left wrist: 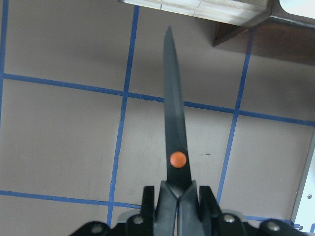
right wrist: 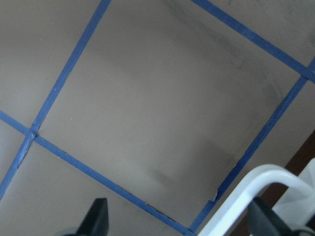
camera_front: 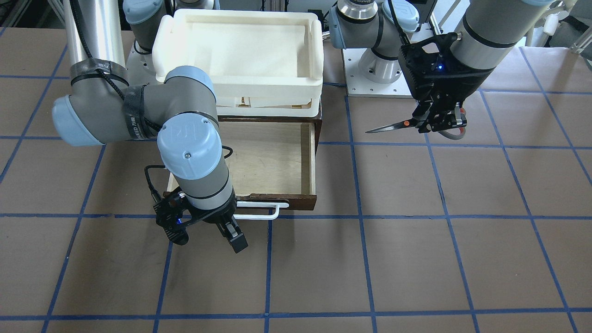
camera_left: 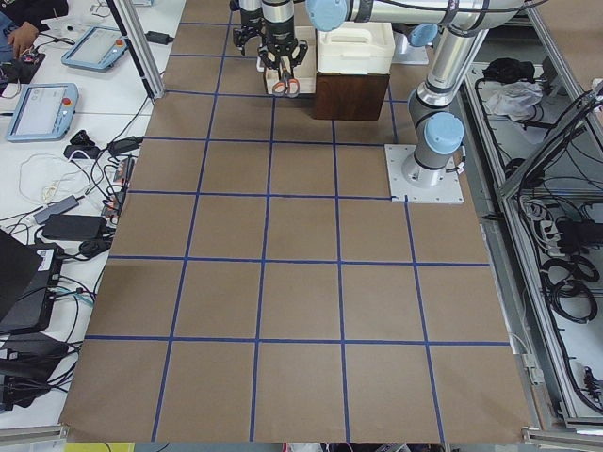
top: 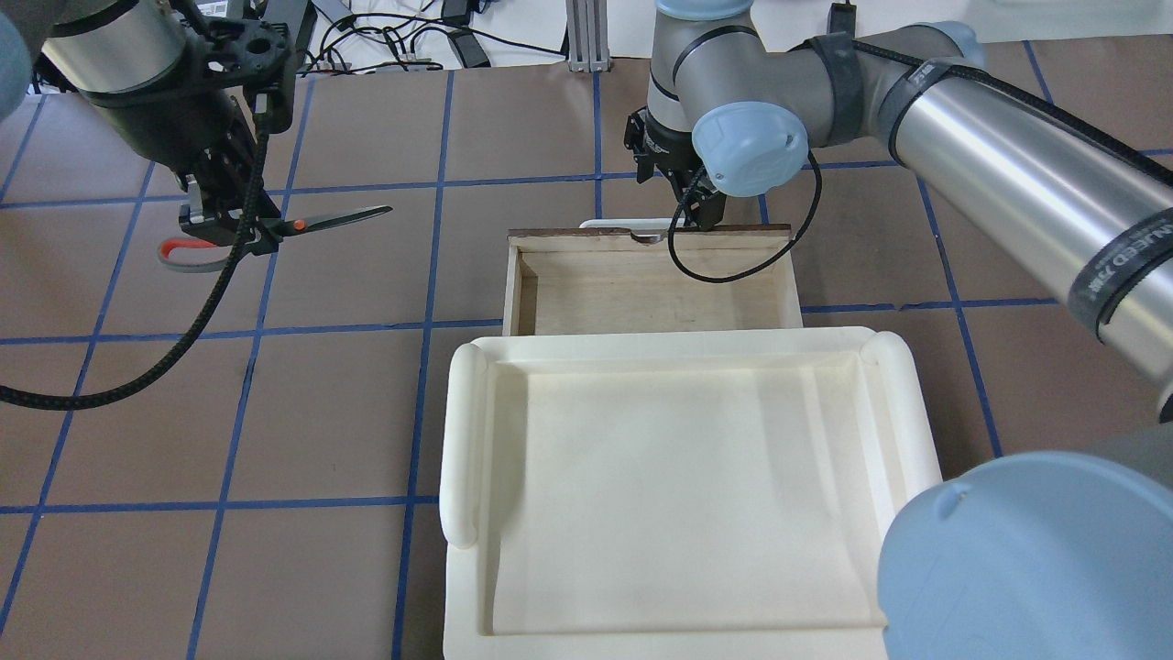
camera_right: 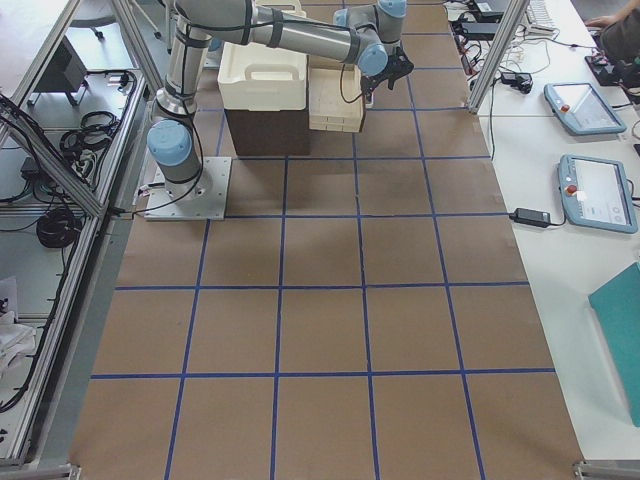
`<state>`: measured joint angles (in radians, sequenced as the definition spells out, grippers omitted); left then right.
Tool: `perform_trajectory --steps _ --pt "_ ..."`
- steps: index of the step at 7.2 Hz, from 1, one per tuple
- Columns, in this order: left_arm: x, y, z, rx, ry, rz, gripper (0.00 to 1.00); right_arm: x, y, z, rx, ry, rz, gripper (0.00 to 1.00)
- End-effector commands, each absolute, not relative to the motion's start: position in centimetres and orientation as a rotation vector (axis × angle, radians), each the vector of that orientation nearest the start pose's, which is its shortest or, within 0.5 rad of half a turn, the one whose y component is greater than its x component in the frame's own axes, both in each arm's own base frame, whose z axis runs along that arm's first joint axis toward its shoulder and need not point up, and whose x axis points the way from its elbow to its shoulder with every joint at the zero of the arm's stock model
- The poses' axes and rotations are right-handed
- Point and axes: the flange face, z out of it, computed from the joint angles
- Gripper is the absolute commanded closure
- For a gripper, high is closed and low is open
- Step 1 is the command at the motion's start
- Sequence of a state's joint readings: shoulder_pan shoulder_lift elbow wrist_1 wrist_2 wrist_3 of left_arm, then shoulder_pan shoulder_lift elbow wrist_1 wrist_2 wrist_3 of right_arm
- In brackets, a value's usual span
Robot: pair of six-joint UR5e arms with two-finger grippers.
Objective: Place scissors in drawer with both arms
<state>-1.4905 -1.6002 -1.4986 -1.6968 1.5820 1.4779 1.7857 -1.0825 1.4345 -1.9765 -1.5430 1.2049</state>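
Note:
My left gripper (camera_front: pixel 432 121) is shut on the scissors (camera_front: pixel 397 125), gripping by the orange pivot dot and holding them level above the table. The blades point toward the drawer (camera_front: pixel 286 202). They also show in the overhead view (top: pixel 321 220) and the left wrist view (left wrist: pixel 175 132), with the gripper (left wrist: pixel 178 196) closed on them. The drawer is pulled open and its pale-wood inside is bare. My right gripper (camera_front: pixel 231 231) is open and empty, with one finger hooked behind the white bar handle (camera_front: pixel 261 210). In the right wrist view the handle (right wrist: pixel 246 196) lies between the spread fingertips (right wrist: pixel 96 219).
A white tray-like bin (top: pixel 463 440) sits on top of the cabinet above the drawer. The brown tabletop carries blue tape grid lines. My right arm's wrist (camera_front: pixel 185 134) hangs over the drawer's near corner. A black cable (top: pixel 137 385) trails from my left wrist.

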Motion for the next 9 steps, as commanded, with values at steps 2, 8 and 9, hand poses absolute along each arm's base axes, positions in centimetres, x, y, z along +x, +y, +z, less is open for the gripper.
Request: perform_trajectory --steps 2,8,9 --pt "-9.3 -50.4 49.7 2.055 2.445 0.101 1.00 27.1 -64.3 31.9 1.447 2.705 -0.069 0.00" --pt "-9.3 -50.2 49.8 2.057 2.445 0.096 1.00 27.1 -67.6 30.7 1.453 2.693 -0.084 0.00" --pt "-9.3 -50.2 49.8 2.057 2.445 0.096 1.00 27.1 -67.7 30.6 1.453 2.693 -0.080 0.00"
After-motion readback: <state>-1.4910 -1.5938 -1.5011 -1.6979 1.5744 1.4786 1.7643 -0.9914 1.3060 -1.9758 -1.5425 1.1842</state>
